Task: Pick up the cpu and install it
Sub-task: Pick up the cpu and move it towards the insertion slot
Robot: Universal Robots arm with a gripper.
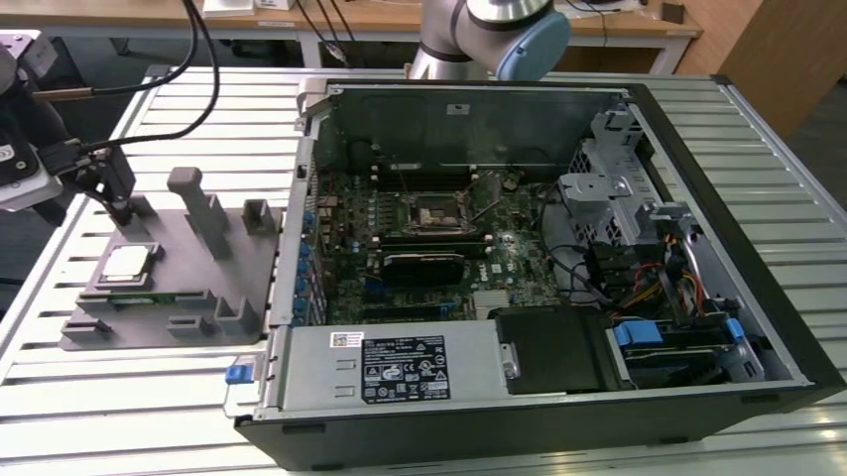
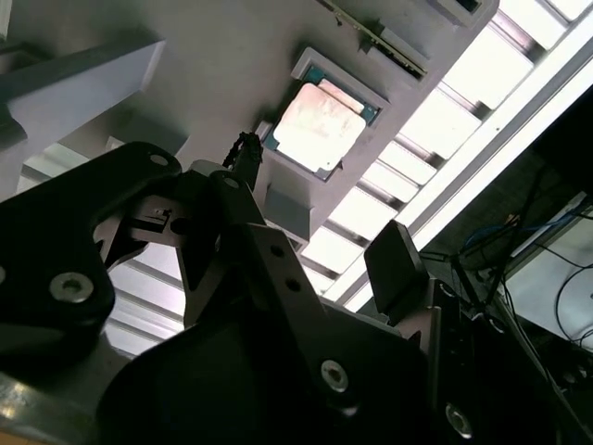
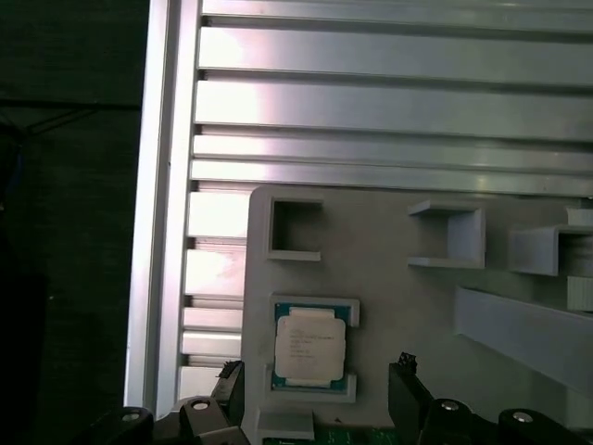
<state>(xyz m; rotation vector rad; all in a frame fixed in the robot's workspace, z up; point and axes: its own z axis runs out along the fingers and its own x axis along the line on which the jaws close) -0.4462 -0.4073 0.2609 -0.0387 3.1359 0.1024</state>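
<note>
Pincer spread above the cpu, nothing lifted yet.
The pincer (image 3: 317, 367) is released and empty, its two fingers (image 3: 405, 371) standing wide apart on either side of the cpu (image 3: 310, 345). The chip lies flat beneath it in a square recess of the grey holder tray (image 1: 198, 297), and I see no contact between fingers and chip. Well away from the pincer, towards the exterior view's right, the open computer case (image 1: 463, 119) shows the motherboard's black cpu socket (image 1: 434, 213), which looks unfilled. By my reading, the grasp, the lift and the seating in the socket are all undone.
</note>
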